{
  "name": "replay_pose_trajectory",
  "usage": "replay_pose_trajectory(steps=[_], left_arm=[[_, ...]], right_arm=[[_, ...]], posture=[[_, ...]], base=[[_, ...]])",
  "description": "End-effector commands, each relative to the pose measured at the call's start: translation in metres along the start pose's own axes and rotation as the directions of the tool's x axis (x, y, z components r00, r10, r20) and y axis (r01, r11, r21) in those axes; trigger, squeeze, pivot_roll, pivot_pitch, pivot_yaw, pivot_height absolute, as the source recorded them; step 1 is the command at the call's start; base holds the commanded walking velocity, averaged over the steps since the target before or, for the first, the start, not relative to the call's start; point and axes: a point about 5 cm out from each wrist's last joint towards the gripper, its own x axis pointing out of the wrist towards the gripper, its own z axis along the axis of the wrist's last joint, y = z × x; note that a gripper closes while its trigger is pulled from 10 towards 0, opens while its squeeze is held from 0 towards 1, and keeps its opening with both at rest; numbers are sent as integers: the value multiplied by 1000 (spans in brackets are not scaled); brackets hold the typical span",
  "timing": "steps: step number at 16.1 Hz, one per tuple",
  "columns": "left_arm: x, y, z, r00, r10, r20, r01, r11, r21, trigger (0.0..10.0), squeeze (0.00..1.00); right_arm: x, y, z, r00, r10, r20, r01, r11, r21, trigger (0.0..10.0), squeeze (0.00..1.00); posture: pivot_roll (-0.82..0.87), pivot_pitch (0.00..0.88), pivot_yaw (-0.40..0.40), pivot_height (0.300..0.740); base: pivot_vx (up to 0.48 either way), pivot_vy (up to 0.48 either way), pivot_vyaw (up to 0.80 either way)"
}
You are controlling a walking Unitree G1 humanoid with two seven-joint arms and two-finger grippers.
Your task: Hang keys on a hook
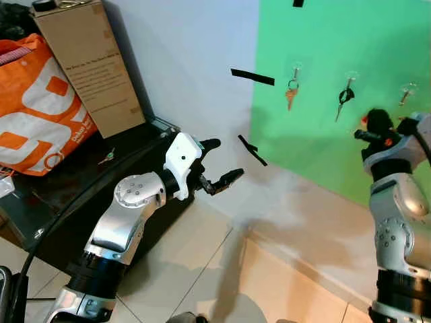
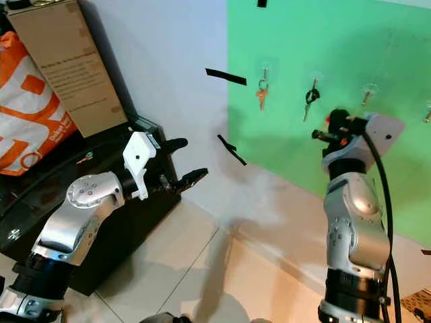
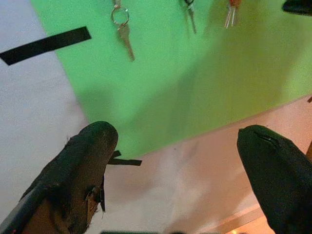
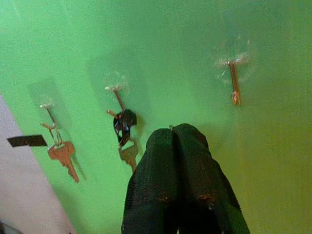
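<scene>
A green board [image 1: 337,40] on the wall carries a row of small hooks. A copper key [image 1: 291,96] hangs on the leftmost hook and a black-headed key [image 1: 344,98] on the one beside it. To their right is a bare brass hook [image 4: 234,83]. My right gripper [image 1: 359,134] is raised close to the board, below and between the black-headed key and the bare hook. Its fingers [image 4: 175,146] are shut, with a red-headed key between them. My left gripper [image 1: 226,160] hangs open and empty farther left, near the white wall. A green-headed key [image 1: 106,158] lies on the black cabinet.
At the left, a low black cabinet [image 1: 74,202] holds an orange bag [image 1: 34,114] and a cardboard box [image 1: 87,60]. Black tape strips [image 1: 252,77] mark the white wall beside the board. Pale tiled floor [image 1: 222,269] lies below.
</scene>
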Motion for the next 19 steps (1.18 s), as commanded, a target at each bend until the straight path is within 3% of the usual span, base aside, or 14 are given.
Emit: replay_pose_trajectory(steps=[1,10,19], left_arm=[[-2,-2,0,1000,-15,-7,15,1000,0,10000,0],[-1,-4,0,999,-38,-8,38,999,-5,10000,0],[-2,-4,0,999,-52,-17,52,999,-3,10000,0]], right_arm=[[3,0,6,1000,-4,28,3,1000,13,10000,0],[11,-22,22,990,-101,101,97,994,45,10000,0],[19,-27,24,990,-99,98,93,994,61,10000,0]], posture=[[-170,0,86,740],[-177,0,97,740],[-177,0,102,740]], base=[[0,0,0],[0,0,0],[0,0,0]])
